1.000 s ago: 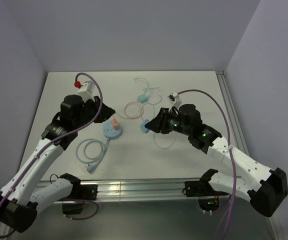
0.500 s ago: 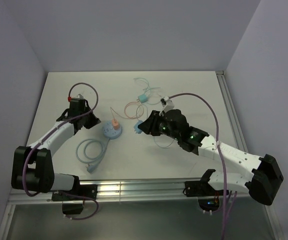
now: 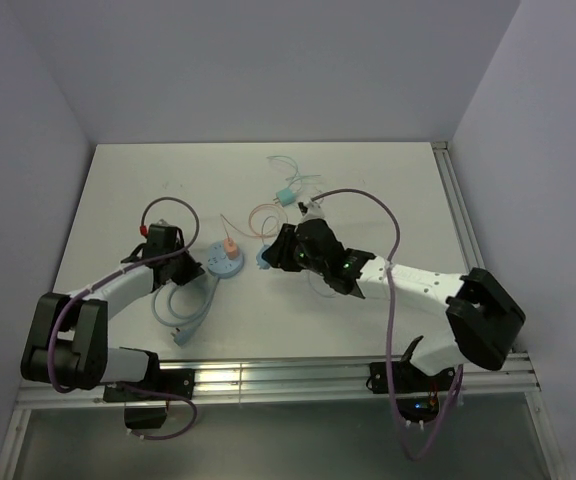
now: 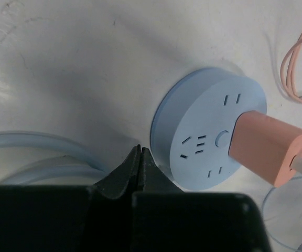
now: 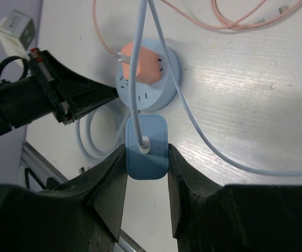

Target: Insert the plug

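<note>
Right pincer (image 5: 146, 160) near the round socket (image 4: 198, 113), jaws part-spread and clamped on blue plug (image 5: 147, 148); left pincer (image 4: 141, 153) pinched closed, empty.

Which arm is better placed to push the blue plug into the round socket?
Right, probably. Its pincer already grips the blue plug close to the round socket; the left pincer is shut and empty beside it.

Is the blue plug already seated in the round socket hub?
No, the right gripper holds the blue plug short of the socket hub.
</note>
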